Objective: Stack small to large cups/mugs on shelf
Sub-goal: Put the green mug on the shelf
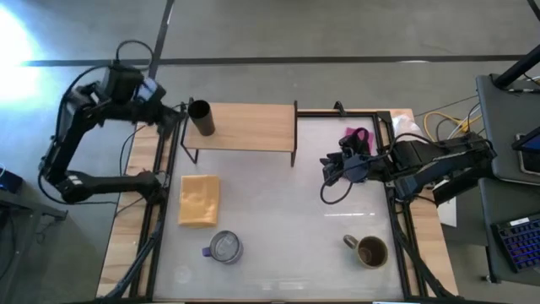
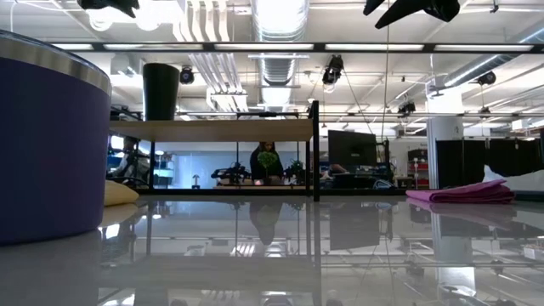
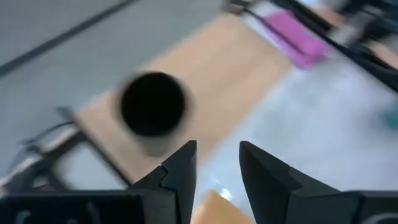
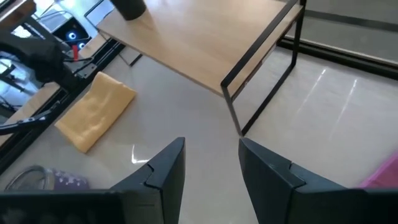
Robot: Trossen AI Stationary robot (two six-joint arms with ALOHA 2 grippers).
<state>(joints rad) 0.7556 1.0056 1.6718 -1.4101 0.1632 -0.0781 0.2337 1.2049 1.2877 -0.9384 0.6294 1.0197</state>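
the small black cup (image 1: pixel 201 117) stands upright on the left end of the shelf (image 1: pixel 253 127). the left gripper (image 1: pixel 173 114) hovers well above and left of it, fingers apart and empty. the right gripper (image 1: pixel 331 169) hangs over the table's middle, right of the shelf, fingers also apart and empty. the tan mug (image 1: pixel 369 251) sits near right and the purple tumbler (image 1: pixel 225 247) near left, both on the table.

little risk: the left fingers are well clear of the cup, so a small sideways drift would not tip it off the shelf edge.

the low view shows the cup (image 2: pixel 161 91) clear of any gripper; the high view alone places the mug.
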